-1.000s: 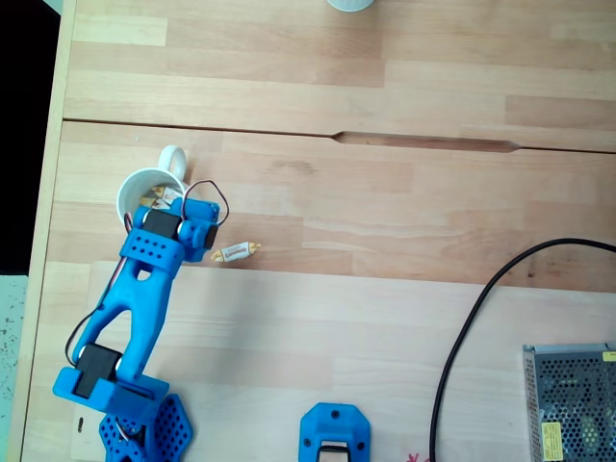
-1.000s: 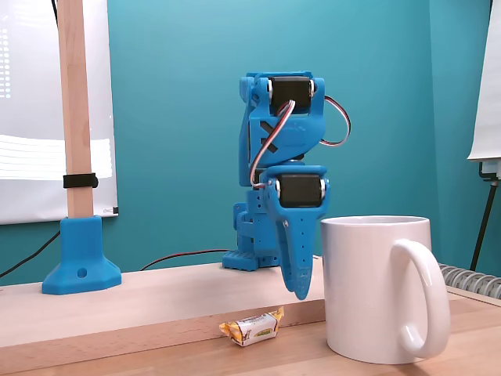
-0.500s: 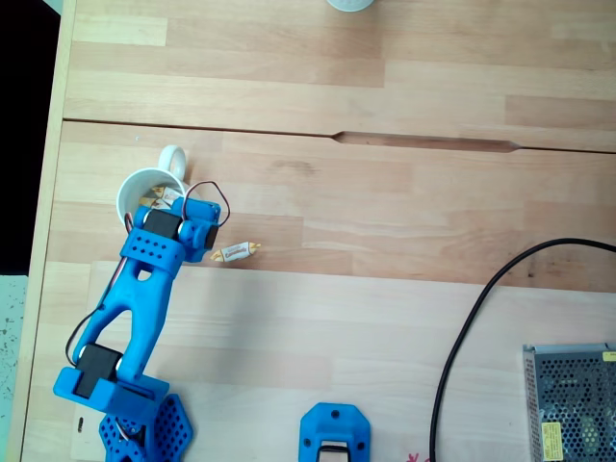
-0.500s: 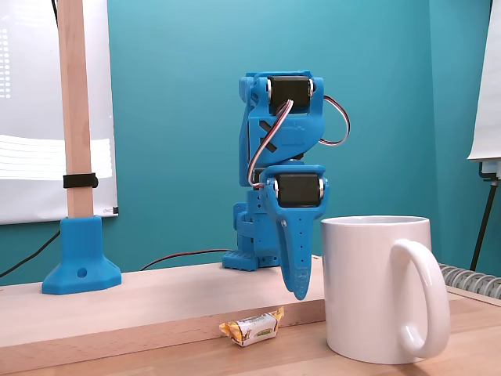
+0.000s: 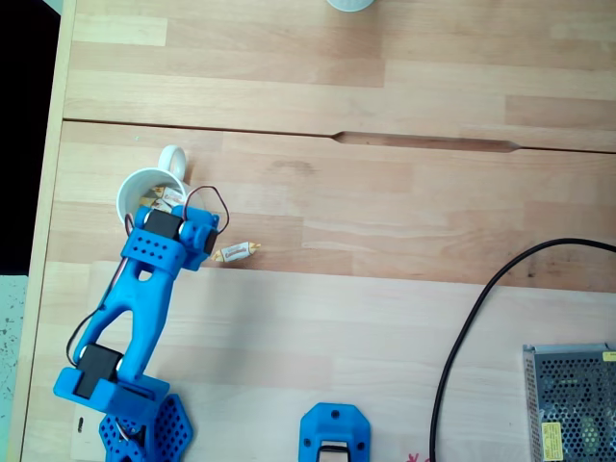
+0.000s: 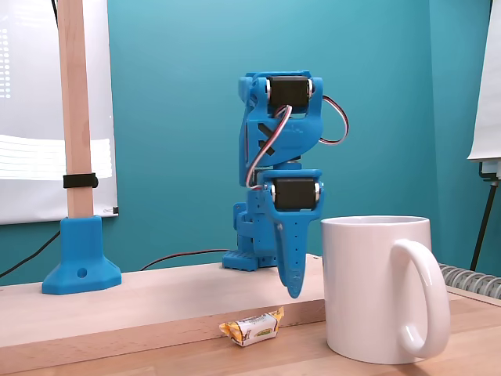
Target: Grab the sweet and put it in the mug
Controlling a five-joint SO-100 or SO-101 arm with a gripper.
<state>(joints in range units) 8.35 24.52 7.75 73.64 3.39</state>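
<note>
The white mug (image 5: 138,188) stands at the left of the wooden table in a fixed view from above, handle pointing up the picture, with wrapped candies inside it. One sweet (image 5: 236,252) lies on the table just right of the blue arm's wrist. My gripper (image 5: 197,239) sits between mug and sweet, its fingertips hidden under the wrist. In a fixed view from the side, the gripper (image 6: 293,291) points straight down, part open and holding nothing. It hangs above the table, left of the mug (image 6: 376,290) and above and behind the sweet (image 6: 252,327).
A black cable (image 5: 462,356) curves across the right side toward a metal mesh box (image 5: 573,404). A blue mount (image 5: 334,438) sits at the bottom edge, and a pale round object (image 5: 348,4) at the top edge. A wooden post in a blue foot (image 6: 78,258) stands at the left.
The gripper has shifted slightly away from the mug, leftward in the side view. Mug and sweet have not moved.
</note>
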